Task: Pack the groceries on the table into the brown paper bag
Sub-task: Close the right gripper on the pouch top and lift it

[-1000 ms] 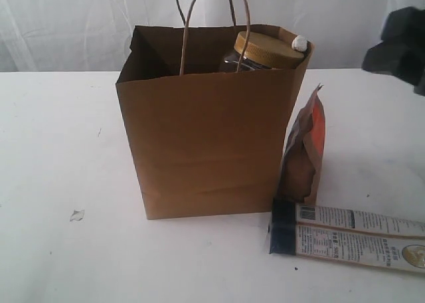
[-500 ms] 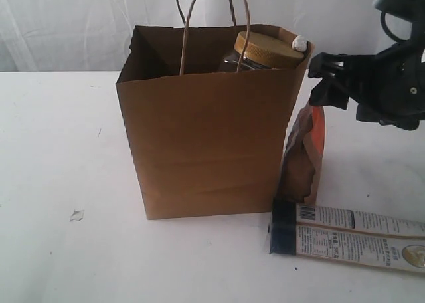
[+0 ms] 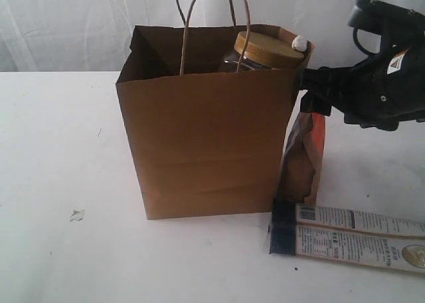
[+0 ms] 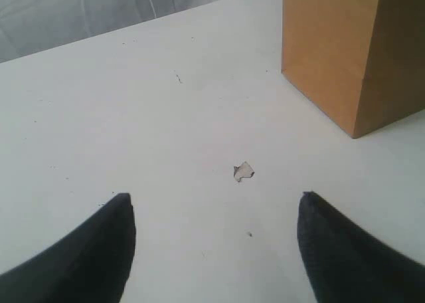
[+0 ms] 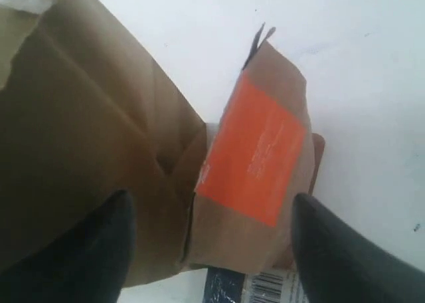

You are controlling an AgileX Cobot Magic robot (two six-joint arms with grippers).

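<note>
The right claw (image 3: 311,92) has been brought in from the far right edge, where only a dark blur was seen a second ago. It is now set over the top of the brown-orange pouch (image 3: 305,160), hard by the right wall of the brown paper bag (image 3: 206,143). In the right wrist view the jaws are held wide, one finger (image 5: 93,250) lies over the bag's side and the other beyond the pouch's far face. Nothing is gripped yet.

The pouch has not been shifted. It is stood upright on the tabletop (image 3: 60,150), leaned against the bag, orange panel turned outward. Just in front of it, the long white-blue packet (image 3: 352,236) is laid flat, untouched. Inside the bag the gold-lidded clear jar (image 3: 269,49) is seen at the rim, with a white cap (image 3: 300,43) peeping beside it. Those at least can be counted as packed.

The left claw (image 4: 214,197) is hung wide over bare tabletop, a small scrap (image 4: 244,172) below it, and nothing is carried.

So the pouch is judged to be the next item to be taken, with the packet left after it. A descent and a squeeze across the pouch's faces would be called for. The tight spot against the bag wall is to be watched, since the paper could be snagged or the bag nudged.
</note>
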